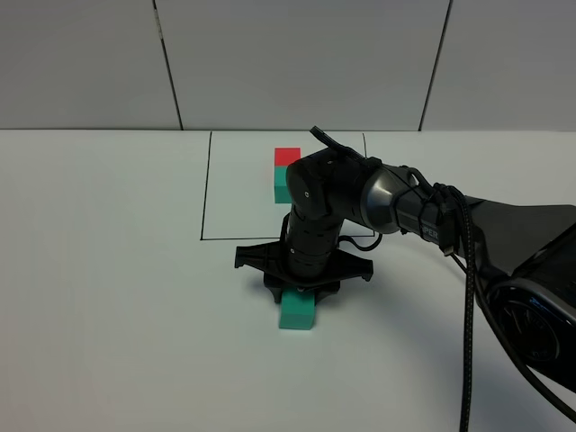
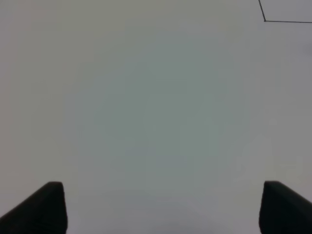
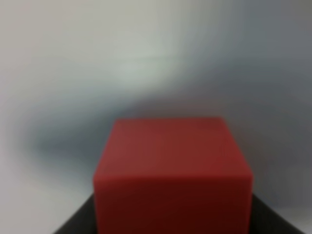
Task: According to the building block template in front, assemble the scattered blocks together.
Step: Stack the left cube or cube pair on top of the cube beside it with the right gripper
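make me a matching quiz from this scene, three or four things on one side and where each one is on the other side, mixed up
Things:
1. template pair
2. loose teal cube
3. loose red cube
4. left gripper

Places:
A. close in front of the right wrist camera
B. inside the black drawn rectangle
C. over bare white table, fingers wide apart
D. on the table just under the right gripper

Pairs: 1-B, 2-D, 3-A, 4-C
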